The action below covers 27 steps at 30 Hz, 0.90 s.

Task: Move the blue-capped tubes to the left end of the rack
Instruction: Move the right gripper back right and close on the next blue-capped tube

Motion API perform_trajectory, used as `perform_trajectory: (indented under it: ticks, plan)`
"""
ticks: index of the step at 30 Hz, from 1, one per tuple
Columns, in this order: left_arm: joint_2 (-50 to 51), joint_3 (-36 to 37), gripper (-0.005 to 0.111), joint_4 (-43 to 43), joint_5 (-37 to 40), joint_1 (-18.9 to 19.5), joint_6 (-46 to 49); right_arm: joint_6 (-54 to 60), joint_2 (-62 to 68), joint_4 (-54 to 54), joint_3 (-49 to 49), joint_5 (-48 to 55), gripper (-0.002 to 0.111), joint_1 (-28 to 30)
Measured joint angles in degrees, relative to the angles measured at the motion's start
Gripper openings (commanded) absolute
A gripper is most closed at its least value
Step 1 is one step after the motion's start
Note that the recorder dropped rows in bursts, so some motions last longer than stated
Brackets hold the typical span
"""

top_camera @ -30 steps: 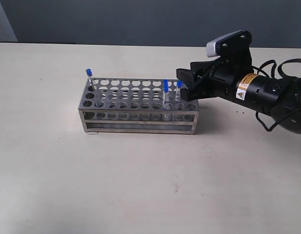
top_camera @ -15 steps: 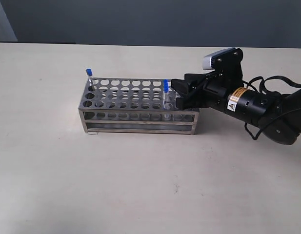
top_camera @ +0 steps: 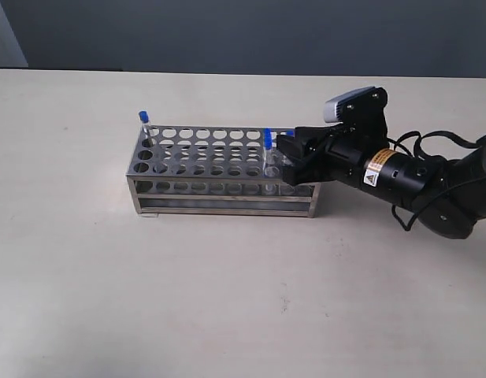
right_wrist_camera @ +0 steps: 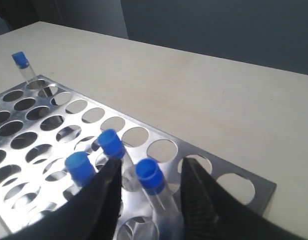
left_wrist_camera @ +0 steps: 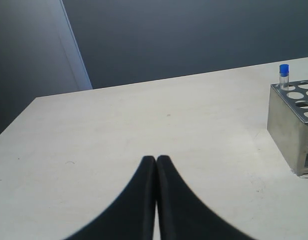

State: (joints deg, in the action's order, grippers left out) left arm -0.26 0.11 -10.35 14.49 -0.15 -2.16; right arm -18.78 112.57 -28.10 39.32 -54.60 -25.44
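Note:
The steel rack (top_camera: 219,169) stands mid-table. One blue-capped tube (top_camera: 144,118) sits in its far left corner hole, also seen in the left wrist view (left_wrist_camera: 284,75) and the right wrist view (right_wrist_camera: 20,59). At the rack's right end stand three more blue-capped tubes (right_wrist_camera: 80,166) (right_wrist_camera: 111,141) (right_wrist_camera: 150,175). My right gripper (right_wrist_camera: 153,167) is open, its black fingers (right_wrist_camera: 198,195) on either side of the nearest tube without closing on it. In the exterior view the right gripper (top_camera: 288,153) hides part of that group; one cap (top_camera: 268,135) shows clearly. My left gripper (left_wrist_camera: 156,160) is shut and empty, over bare table off the rack's (left_wrist_camera: 291,130) left end.
The light table top (top_camera: 227,299) spreads around the rack on all sides. The right arm's black body and cables (top_camera: 416,185) lie low over the table to the right of the rack. A dark wall stands behind the table.
My right gripper has come down and leftwards over the rack's right end, so its open fingers now straddle a blue-capped tube. The rack and tubes have not moved.

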Motion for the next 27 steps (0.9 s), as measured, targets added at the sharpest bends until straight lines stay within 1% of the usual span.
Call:
perform_trajectory:
  ticks: [13, 17, 27]
  plan:
    - [0.0, 0.0, 0.0, 0.0, 0.0, 0.0, 0.0, 0.8, 1.9, 0.1, 0.0, -1.2, 0.036, 0.0]
    - [0.0, 0.0, 0.0, 0.0, 0.0, 0.0, 0.0, 0.8, 1.9, 0.1, 1.3, -1.1, 0.036, 0.0]
    - [0.0, 0.0, 0.0, 0.0, 0.0, 0.0, 0.0, 0.7, 1.9, 0.2, 3.2, 1.8, 0.035, 0.0]
